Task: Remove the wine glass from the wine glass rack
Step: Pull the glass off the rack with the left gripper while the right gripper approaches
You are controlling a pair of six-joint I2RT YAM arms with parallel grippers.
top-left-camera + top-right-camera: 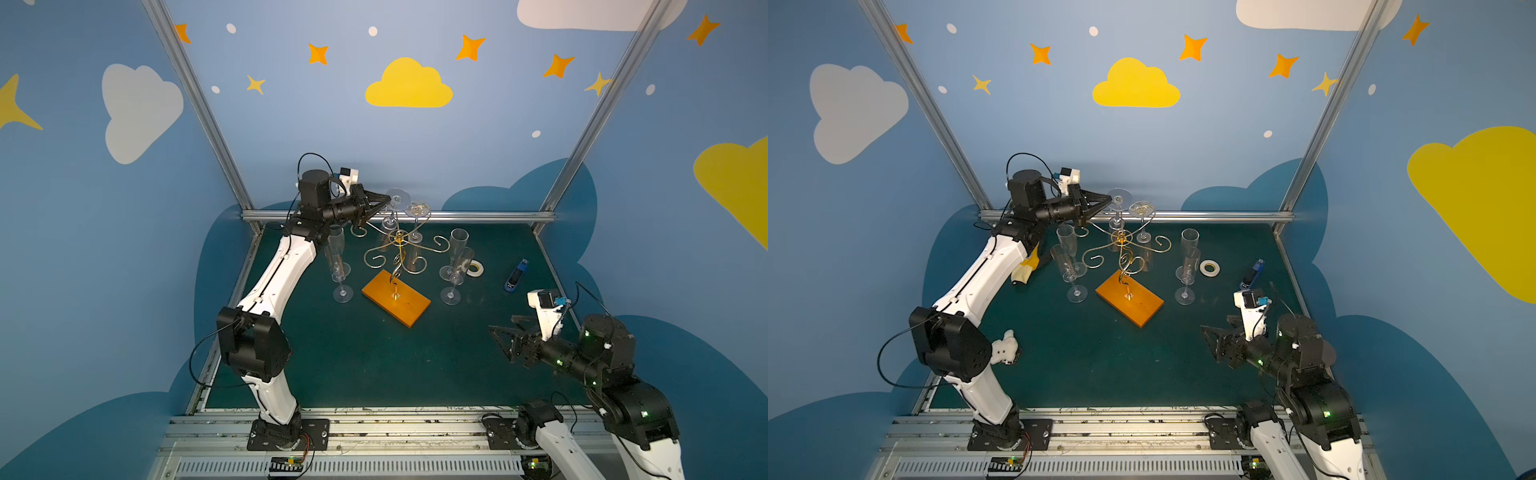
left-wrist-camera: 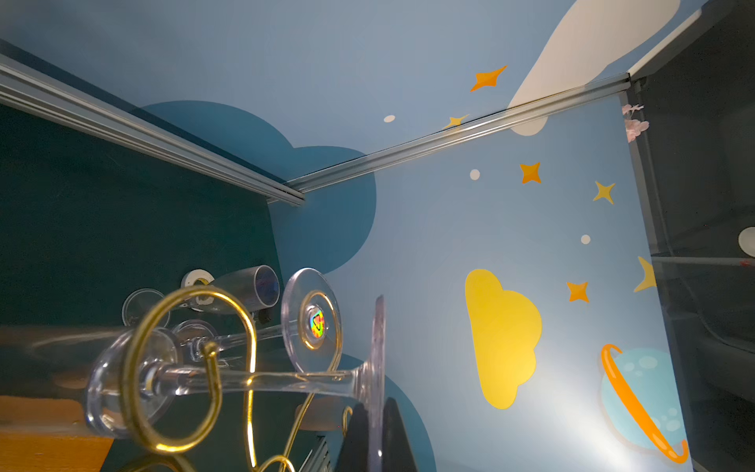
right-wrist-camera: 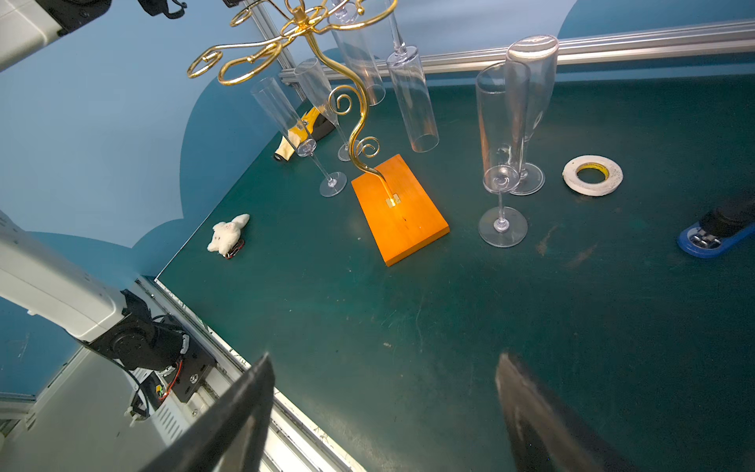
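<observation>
The wine glass rack (image 1: 399,240) (image 1: 1122,241) is gold wire on an orange wooden base (image 3: 398,210). Two clear wine glasses hang upside down at its back. My left gripper (image 1: 387,202) (image 1: 1109,202) (image 2: 378,404) is shut on the foot rim of the nearer wine glass (image 1: 398,198) (image 1: 1119,197) (image 2: 378,351). Its stem (image 2: 261,382) runs past a gold curl (image 2: 192,367); whether it rests on the wire I cannot tell. The second hanging glass (image 1: 417,209) (image 2: 312,314) sits in its spiral. My right gripper (image 1: 503,329) (image 1: 1213,332) (image 3: 384,359) hovers open and empty over the front right of the mat.
Two flutes stand left of the rack (image 1: 340,266) and two to its right (image 1: 455,266). A tape roll (image 1: 474,269) and a blue stapler (image 1: 516,276) lie at the right. A white plush toy (image 1: 1005,347) and a yellow item (image 1: 1027,266) lie by the left arm.
</observation>
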